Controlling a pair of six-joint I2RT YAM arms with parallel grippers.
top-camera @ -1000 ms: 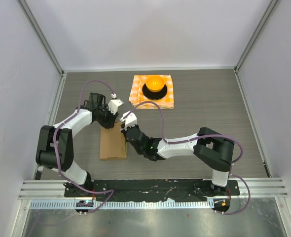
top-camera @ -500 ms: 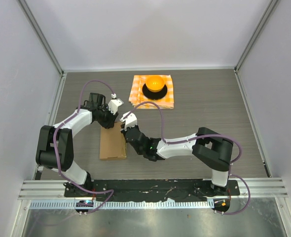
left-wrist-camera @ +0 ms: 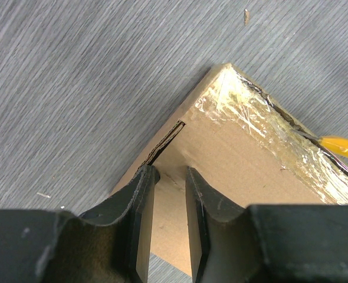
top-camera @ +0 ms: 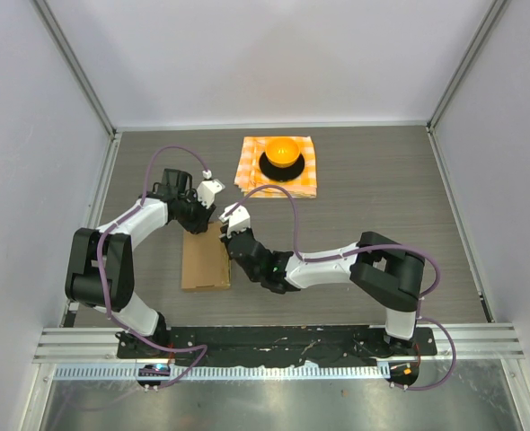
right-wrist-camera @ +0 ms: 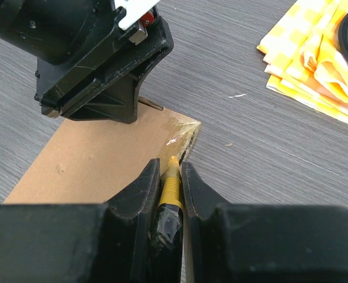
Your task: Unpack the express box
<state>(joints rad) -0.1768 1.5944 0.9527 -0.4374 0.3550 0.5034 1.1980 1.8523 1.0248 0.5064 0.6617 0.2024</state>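
The express box [top-camera: 205, 262] lies flat and closed on the grey table, its right edge sealed with clear tape [left-wrist-camera: 250, 115]. My left gripper [top-camera: 202, 226] rests on the box's far end near the corner, its jaws a little apart with only bare cardboard [left-wrist-camera: 233, 153] showing between them [left-wrist-camera: 169, 172]. My right gripper [right-wrist-camera: 170, 164] is shut on a yellow-tipped tool [right-wrist-camera: 171, 180]. The tool's tip sits at the taped edge [right-wrist-camera: 183, 132] near the far right corner of the box [right-wrist-camera: 85, 159]. That yellow tip [left-wrist-camera: 342, 147] also shows in the left wrist view.
An orange-checkered cloth [top-camera: 278, 166] lies at the back centre with an orange dome on a black base [top-camera: 281, 151] on it. A corner of the cloth [right-wrist-camera: 315, 65] shows in the right wrist view. The left gripper's body [right-wrist-camera: 97, 59] stands close ahead of the right fingers.
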